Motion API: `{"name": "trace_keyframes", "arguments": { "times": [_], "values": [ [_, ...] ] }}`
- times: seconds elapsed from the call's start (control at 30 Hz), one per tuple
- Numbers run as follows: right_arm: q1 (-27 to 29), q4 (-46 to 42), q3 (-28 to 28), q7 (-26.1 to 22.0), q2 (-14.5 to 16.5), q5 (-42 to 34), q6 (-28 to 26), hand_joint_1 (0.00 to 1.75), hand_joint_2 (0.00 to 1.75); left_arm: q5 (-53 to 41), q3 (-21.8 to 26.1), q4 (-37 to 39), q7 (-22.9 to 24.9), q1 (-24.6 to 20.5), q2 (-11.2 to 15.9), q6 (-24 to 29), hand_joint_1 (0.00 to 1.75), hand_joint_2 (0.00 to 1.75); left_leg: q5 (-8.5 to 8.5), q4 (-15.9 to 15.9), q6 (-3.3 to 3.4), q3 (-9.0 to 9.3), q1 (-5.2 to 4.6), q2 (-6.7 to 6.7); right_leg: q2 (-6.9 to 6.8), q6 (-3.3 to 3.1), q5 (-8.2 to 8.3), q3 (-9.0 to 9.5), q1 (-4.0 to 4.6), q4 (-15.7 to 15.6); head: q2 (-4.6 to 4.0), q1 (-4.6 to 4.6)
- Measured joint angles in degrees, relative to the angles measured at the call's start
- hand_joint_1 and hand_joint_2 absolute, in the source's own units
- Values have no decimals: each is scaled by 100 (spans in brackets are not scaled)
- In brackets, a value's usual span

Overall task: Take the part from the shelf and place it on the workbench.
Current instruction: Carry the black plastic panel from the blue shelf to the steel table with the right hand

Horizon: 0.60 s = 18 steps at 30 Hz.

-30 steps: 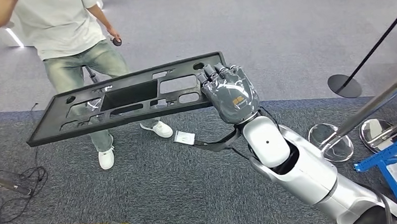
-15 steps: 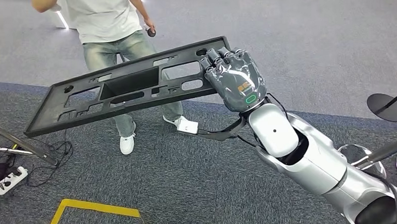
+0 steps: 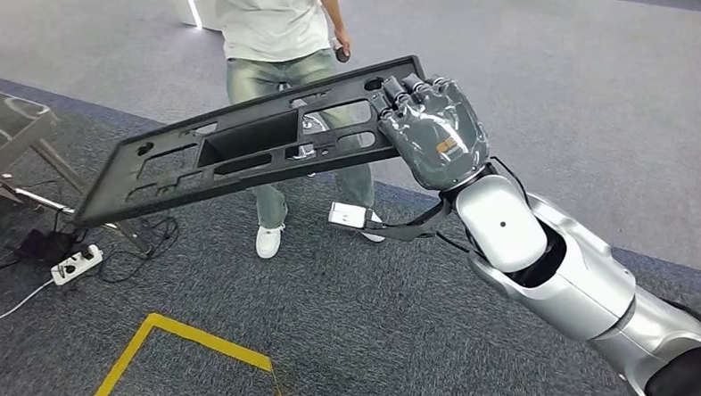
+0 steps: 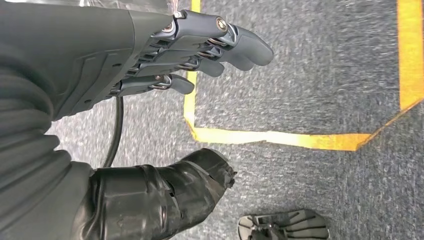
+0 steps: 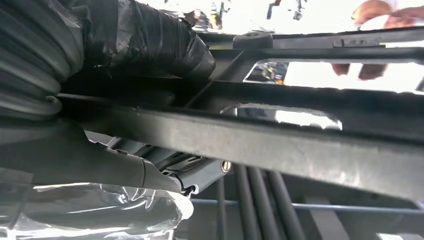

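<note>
The right hand (image 3: 433, 132) grips one end of the black plastic panel (image 3: 238, 154), fingers (image 3: 405, 87) curled over its far edge and pinching it; the panel extends to the robot's left, held in the air above the grey carpet (image 3: 335, 341). The left hand (image 4: 125, 55) hangs above the carpet and a yellow floor line (image 4: 270, 137), fingers (image 4: 235, 42) extended, close together, holding nothing. A person in jeans (image 3: 279, 85) stands behind the panel

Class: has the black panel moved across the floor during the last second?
No. The black panel, gripped by the right hand, stayed nearly in place: the view shifted because the head camera moved.
</note>
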Motion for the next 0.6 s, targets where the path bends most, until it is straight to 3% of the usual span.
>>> {"name": "trace_keyframes", "arguments": {
  "times": [0.07,0.13,0.17,0.2,0.27,0.33,0.37,0.4,0.43,0.5,0.57,0.6],
  "values": [
    [-24,-17,0,-16,-14,0,22,175,175,-10,-2,0,3,-4,-2,-5,0,175,-6,24,-55,-55,23,-134,211,-13,93,158,-15,-385,0,-1],
    [-42,-31,0,-25,-20,0,37,175,175,-16,-4,1,14,10,8,-7,0,175,6,16,-126,-101,50,-246,114,-39,85,197,-4,-444,0,1],
    [-52,-35,0,-28,-22,0,45,175,175,-18,-5,2,22,24,12,-9,0,175,-13,41,-159,-118,43,-169,39,-67,92,225,-3,-477,0,-9],
    [-67,-40,0,-31,-25,0,54,175,175,-18,-7,2,31,32,13,-11,0,175,-78,146,-190,-169,33,-9,-42,-98,99,258,-9,-512,0,-27],
    [-95,-49,0,-34,-34,0,68,175,175,-19,-9,2,50,25,9,-16,0,175,-352,681,-247,-434,28,395,-206,-144,95,310,-5,-553,0,-61],
    [-99,-52,0,-34,-43,0,79,175,175,-21,-10,2,76,6,9,-21,0,175,-609,1372,-296,-812,59,527,-376,-164,72,322,5,-554,0,-69],
    [-93,-52,0,-34,-45,0,84,175,175,-23,-10,2,88,6,9,-25,0,175,-614,1528,-312,-911,73,542,-459,-163,59,326,6,-552,0,-71],
    [-87,-52,0,-34,-47,0,86,175,175,-25,-10,2,98,12,10,-28,0,175,-518,1477,-323,-901,82,559,-537,-157,44,334,5,-549,0,-71],
    [-84,-52,0,-34,-49,0,86,175,175,-28,-11,2,107,18,13,-30,0,175,-342,1210,-327,-771,88,601,-609,-145,26,350,5,-546,0,-72],
    [-83,-52,0,-34,-55,0,84,175,175,-39,-12,2,126,17,17,-29,0,175,-24,425,-300,-357,61,826,-739,-102,-23,392,22,-536,0,-74],
    [-75,-52,0,-36,-64,0,81,175,175,-50,-16,2,149,3,20,-24,0,175,57,7,-223,-137,11,958,-852,-48,-68,430,57,-532,0,-62],
    [-67,-52,0,-36,-68,0,80,175,175,-52,-20,2,159,1,20,-20,0,175,36,-14,-178,-128,-14,923,-905,-19,-82,448,73,-538,0,-56]
  ]
}}
